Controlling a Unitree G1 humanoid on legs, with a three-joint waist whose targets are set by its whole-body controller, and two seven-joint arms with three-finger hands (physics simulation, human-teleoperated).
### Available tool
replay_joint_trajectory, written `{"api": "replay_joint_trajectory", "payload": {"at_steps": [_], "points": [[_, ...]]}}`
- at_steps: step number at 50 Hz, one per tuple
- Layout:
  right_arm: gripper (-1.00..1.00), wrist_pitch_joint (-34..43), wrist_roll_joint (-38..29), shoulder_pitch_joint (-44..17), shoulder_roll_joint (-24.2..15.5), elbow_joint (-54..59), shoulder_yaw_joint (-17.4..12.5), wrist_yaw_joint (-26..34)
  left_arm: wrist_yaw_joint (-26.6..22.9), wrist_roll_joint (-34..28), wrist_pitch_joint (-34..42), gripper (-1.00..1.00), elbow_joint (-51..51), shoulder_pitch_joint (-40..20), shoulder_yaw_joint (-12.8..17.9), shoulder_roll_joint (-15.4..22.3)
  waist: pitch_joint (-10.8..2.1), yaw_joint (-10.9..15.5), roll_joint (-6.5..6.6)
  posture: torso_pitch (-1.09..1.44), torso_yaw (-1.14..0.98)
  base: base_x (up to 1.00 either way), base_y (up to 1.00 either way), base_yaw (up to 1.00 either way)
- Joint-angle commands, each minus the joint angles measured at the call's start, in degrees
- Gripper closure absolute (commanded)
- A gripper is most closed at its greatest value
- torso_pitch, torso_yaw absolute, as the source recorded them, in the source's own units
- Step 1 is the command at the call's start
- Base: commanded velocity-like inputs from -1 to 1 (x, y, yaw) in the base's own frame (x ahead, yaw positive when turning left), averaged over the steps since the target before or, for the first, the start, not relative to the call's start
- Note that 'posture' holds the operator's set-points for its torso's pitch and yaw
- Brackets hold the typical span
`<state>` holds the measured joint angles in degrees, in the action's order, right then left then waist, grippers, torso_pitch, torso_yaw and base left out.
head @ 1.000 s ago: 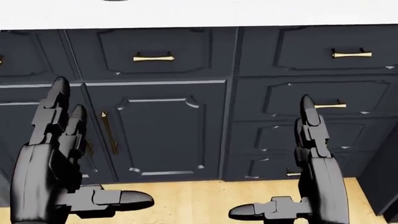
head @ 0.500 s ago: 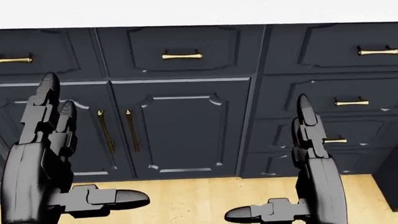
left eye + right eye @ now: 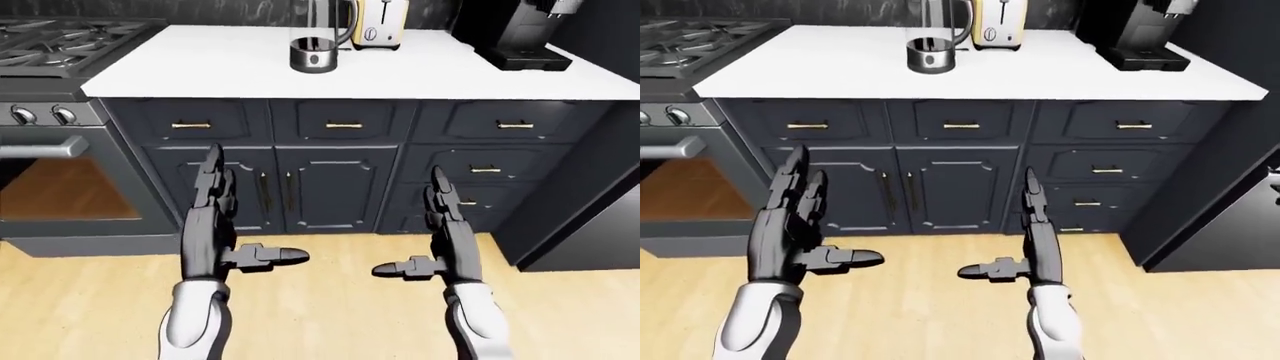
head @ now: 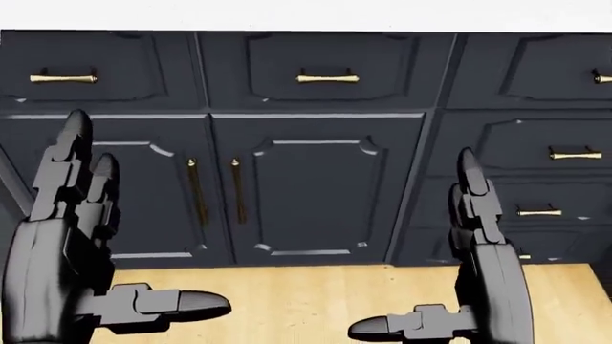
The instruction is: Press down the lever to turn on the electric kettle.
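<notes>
Nearest the camera, the left hand (image 3: pixel 215 240) and the right hand (image 3: pixel 447 244) are raised over the wooden floor (image 3: pixel 330 307), each spread wide with fingers pointing up and the thumb stuck out toward the other hand; neither holds anything. Beyond them stand the dark cabinets (image 3: pixel 335 180) with brass handles, and an oven (image 3: pixel 60 180) fills the left edge of the left-eye view. On the white counter (image 3: pixel 420 71) above, the electric kettle (image 3: pixel 318 37) stands upright near the top middle of the eye views, its long axis vertical, a glass body on a dark base; its handle curves out on the view's right side, toward the toaster (image 3: pixel 378 24) just beside it. The lever cannot be made out. A black coffee machine (image 3: pixel 520 34) sits farther right on the counter. Against the earlier head views, the whole picture has slid rightward: the paired door handles now sit nearer the middle, so the camera has moved, while the hands keep their open pose.
</notes>
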<state>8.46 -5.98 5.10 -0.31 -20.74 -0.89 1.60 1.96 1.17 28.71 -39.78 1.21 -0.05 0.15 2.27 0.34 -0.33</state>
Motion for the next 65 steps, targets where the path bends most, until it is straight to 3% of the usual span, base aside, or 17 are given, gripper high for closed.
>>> {"api": "replay_joint_trajectory", "payload": {"at_steps": [1, 6, 8, 9, 13, 16, 24, 26, 28, 37, 39, 41, 50, 54, 55, 59, 65], "points": [[-1.0, -1.53, 0.23, -0.61, -0.11, -2.84, 0.12, -0.3, -0.08, 0.13, -1.46, -1.0, -1.96, -0.86, -0.15, -0.07, -0.73, 0.01, 0.58, 0.0, 0.0, 0.0, 0.0, 0.0], [-1.0, -0.6, -0.21, -0.48, -0.14, -3.58, 0.47, -0.53, -0.11, 0.04, -1.63, -1.0, -1.85, -0.7, -0.3, -0.08, -1.25, 0.98, -2.99, 0.0, 0.0, 0.0, 0.0, 0.0], [-1.0, -0.63, -0.3, -0.41, -0.15, -3.82, 0.55, -0.54, -0.13, 0.01, -1.5, -1.0, -1.94, -0.76, -0.35, -0.07, -0.95, 0.95, -2.04, 0.0, 0.0, 0.01, 0.0, 0.0], [-1.0, -0.6, -0.36, -0.4, -0.14, -3.88, 0.59, -0.57, -0.12, 0.02, -1.36, -1.0, -2.07, -0.79, -0.35, -0.07, -2.01, 0.68, -1.74, 0.0, 0.0, 0.05, 0.0, 0.0], [-1.0, -0.51, -0.35, -0.36, -0.14, -4.14, 0.59, -0.54, -0.11, 0.15, -1.0, -1.0, -2.6, -0.8, -0.2, -0.07, -0.8, 0.04, 0.82, 0.0, 0.0, 0.08, 0.0, 0.0], [-1.0, -0.48, -0.39, -0.46, -0.1, -4.11, 0.71, -0.56, -0.12, 0.11, -1.35, -1.0, -2.37, -0.69, -0.27, -0.09, -0.93, -0.27, 3.92, 0.0, 0.0, 0.08, 0.0, 0.0], [-1.0, -0.09, -0.42, -0.4, -0.08, -4.56, 0.86, -0.52, -0.1, 0.11, -0.9, -1.0, -2.67, -0.83, -0.37, -0.09, -0.61, 0.06, 1.3, 0.0, 0.0, 0.08, 0.0, 0.0], [-1.0, -0.15, -0.36, -0.38, -0.09, -4.55, 0.82, -0.5, -0.13, 0.11, -1.14, -1.0, -2.48, -0.76, -0.35, -0.09, -0.48, 0.18, -0.12, 0.0, 0.0, 0.07, 0.0, 0.0], [-1.0, -0.15, -0.37, -0.32, -0.1, -4.61, 0.83, -0.51, -0.15, 0.09, -1.02, -1.0, -2.7, -0.69, -0.47, -0.09, -1.13, 0.2, -3.06, 0.0, 0.0, 0.08, 0.0, 0.0], [-1.0, -0.59, -0.29, -0.52, -0.17, -3.99, 0.59, -0.53, -0.19, 0.09, -1.16, -1.0, -2.56, -0.66, -0.5, -0.11, -0.02, -0.2, 0.27, 0.0, 0.0, 0.08, 0.0, 0.0], [-1.0, -0.49, -0.42, -0.5, -0.15, -4.08, 0.63, -0.59, -0.19, 0.04, -1.37, -1.0, -2.32, -0.65, -0.53, -0.12, -0.02, -0.31, 1.91, 0.0, 0.0, 0.08, 0.0, 0.0], [-1.0, -0.4, -0.73, -0.67, -0.14, -3.81, 0.65, -0.81, -0.15, 0.01, -1.41, -1.0, -2.4, -0.56, -0.58, -0.14, -1.11, -0.31, 5.27, 0.0, 0.0, 0.08, 0.0, 0.0], [-1.0, 0.06, -1.43, -0.6, -0.09, -3.89, 0.75, -1.37, -0.13, 0.01, -1.39, -1.0, -2.41, -0.54, -0.57, -0.14, -0.63, 0.3, 0.84, 0.0, 0.0, 0.08, 0.0, 0.0], [-1.0, 0.41, -1.89, -0.54, -0.06, -4.01, 0.75, -1.77, -0.16, -0.06, -1.59, -1.0, -2.22, -0.51, -0.62, -0.13, -1.17, 0.31, -3.97, 0.0, 0.0, 0.08, 0.0, 0.0], [-1.0, 0.42, -1.9, -0.58, -0.06, -3.99, 0.72, -1.81, -0.17, -0.06, -1.65, -1.0, -2.14, -0.51, -0.64, -0.14, -0.83, -0.3, -1.8, 0.0, 0.0, 0.08, 0.0, 0.0], [-1.0, 0.29, -1.78, -0.82, -0.09, -3.58, 0.66, -1.74, -0.13, -0.11, -1.43, -1.0, -2.41, -0.5, -0.67, -0.15, -1.07, -0.26, -1.88, 0.0, 0.0, 0.08, 0.0, 0.0], [-1.0, 0.86, -2.03, -1.35, -0.24, -2.88, 0.01, -2.14, -0.09, -0.12, -1.33, -1.0, -2.4, -0.61, -0.66, -0.15, -0.29, -0.45, 2.57, 0.0, 0.0, 0.08, 0.0, 0.0]]}}
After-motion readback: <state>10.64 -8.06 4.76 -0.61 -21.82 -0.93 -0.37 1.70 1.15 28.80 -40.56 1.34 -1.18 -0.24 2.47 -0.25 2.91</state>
